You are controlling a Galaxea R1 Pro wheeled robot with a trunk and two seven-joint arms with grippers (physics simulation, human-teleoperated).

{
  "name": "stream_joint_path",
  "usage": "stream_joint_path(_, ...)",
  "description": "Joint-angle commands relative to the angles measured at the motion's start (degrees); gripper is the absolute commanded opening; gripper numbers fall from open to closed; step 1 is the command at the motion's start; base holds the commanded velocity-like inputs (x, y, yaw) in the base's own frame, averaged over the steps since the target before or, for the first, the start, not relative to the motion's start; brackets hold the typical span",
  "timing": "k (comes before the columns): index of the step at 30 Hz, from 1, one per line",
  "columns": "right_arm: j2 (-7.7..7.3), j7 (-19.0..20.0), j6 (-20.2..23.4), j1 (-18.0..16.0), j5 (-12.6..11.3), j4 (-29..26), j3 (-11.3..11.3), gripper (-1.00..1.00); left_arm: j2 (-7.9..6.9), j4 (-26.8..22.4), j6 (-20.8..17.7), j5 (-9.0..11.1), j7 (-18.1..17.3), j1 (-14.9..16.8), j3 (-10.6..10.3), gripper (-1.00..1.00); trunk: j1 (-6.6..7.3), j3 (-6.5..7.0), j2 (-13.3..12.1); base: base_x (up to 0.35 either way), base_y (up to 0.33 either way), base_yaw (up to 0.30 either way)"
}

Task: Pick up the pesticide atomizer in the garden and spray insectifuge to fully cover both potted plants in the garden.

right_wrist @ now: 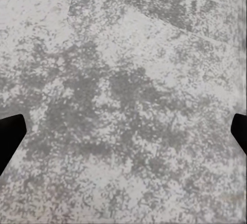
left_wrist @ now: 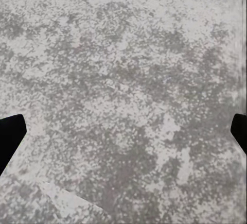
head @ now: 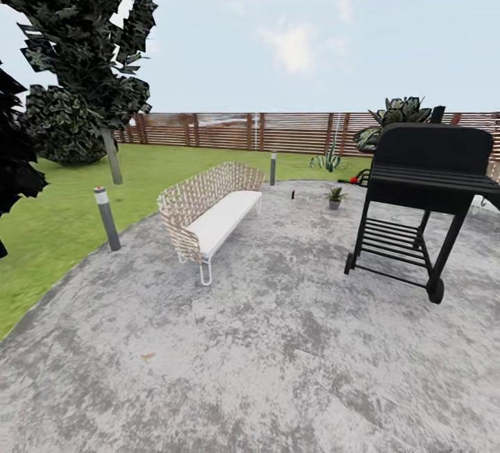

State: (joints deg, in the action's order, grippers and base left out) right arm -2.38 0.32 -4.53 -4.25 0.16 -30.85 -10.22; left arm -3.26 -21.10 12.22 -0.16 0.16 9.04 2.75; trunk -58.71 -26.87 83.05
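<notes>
Far across the round grey patio (head: 278, 342), the pesticide atomizer (head: 293, 194) stands as a tiny dark upright bottle on the stone. A potted plant (head: 335, 196) in a small grey pot sits just right of it. A second plant (head: 328, 159) with pointed green leaves stands behind, at the lawn's edge. In the left wrist view, my left gripper (left_wrist: 123, 131) is open over bare stone, its dark fingertips (left_wrist: 10, 134) at the picture's edges. My right gripper (right_wrist: 123, 131) is open the same way, with fingertips (right_wrist: 10, 134) wide apart above the patio.
A wicker bench (head: 208, 210) with a white seat stands mid-left. A black wheeled grill (head: 423, 189) stands at the right, a large leafy plant (head: 399, 116) behind it. Two grey bollards (head: 106, 218) (head: 273, 168) edge the patio. Trees (head: 83, 57), lawn and a brown slatted fence (head: 278, 132) lie beyond.
</notes>
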Motion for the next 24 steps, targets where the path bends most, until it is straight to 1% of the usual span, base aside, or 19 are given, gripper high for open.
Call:
stream_joint_path(1,0.01,0.0,-0.2,-0.1,0.0,0.1,-0.1,1.00,0.01,0.0,0.2,0.0,0.0,0.0,0.2,1.00,-0.02,-0.06,0.0,0.186,-0.239,-0.300)
stream_joint_path(7,0.01,0.0,-0.2,-0.1,0.0,0.1,-0.1,1.00,0.01,0.0,0.2,0.3,0.0,0.0,0.3,1.00,-0.02,-0.06,0.0,0.169,-0.207,-0.300)
stream_joint_path(16,0.01,0.0,-0.2,-0.1,0.0,0.1,-0.1,1.00,0.40,0.0,0.2,0.0,0.0,0.0,0.2,1.00,-0.02,-0.06,0.0,0.018,-0.018,-0.300)
stream_joint_path(18,0.01,0.0,-0.2,-0.1,0.0,0.1,-0.1,1.00,0.18,0.0,0.2,0.6,0.0,0.0,0.5,1.00,-0.02,-0.06,0.0,0.001,-0.001,-0.300)
stream_joint_path(24,0.01,0.0,-0.2,-0.1,0.0,0.1,-0.1,1.00,-0.05,0.0,0.2,0.8,0.0,0.0,0.7,1.00,-1.33,-1.13,2.4,0.000,0.000,-0.300)
